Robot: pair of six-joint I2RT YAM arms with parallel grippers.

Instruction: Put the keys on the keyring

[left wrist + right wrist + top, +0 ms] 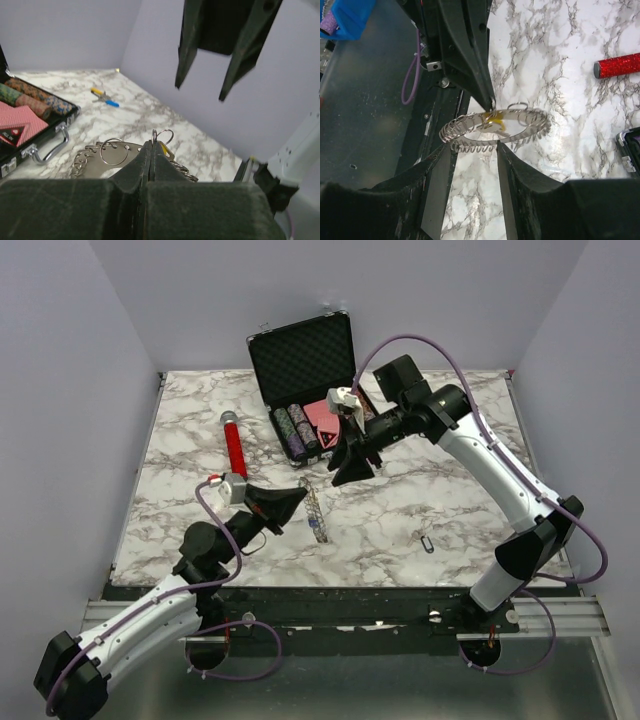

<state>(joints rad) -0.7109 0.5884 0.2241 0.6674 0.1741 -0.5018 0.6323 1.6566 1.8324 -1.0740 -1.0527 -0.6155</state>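
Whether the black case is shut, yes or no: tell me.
No, the black case stands open, its lid up, with chips and cards showing inside.

Left end effector clamped, right one parted.
My left arm (150, 615) reaches from the bench's near left corner toward its middle, its end effector (151, 146) pinched tight on the rim of the keyring (540, 125). My right arm (500, 470) arches up from the near right corner, wrist bent down. Its end effector (475, 148) hangs just above the left one, fingers apart and gripping nothing.
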